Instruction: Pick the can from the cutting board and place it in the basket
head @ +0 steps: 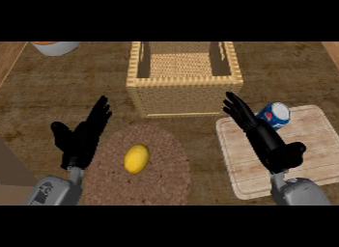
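Right hand (274,146), fingers straight, holds nothing, just beside the can (275,116); left hand (77,141) likewise.

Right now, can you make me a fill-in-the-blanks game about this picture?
1. The can sits on the ____.
2. The lemon lies on a round brown ____.
3. The hand nearest the can is the robot's ____ one.
4. The woven thing behind them is a ____.
Answers: board; mat; right; basket.
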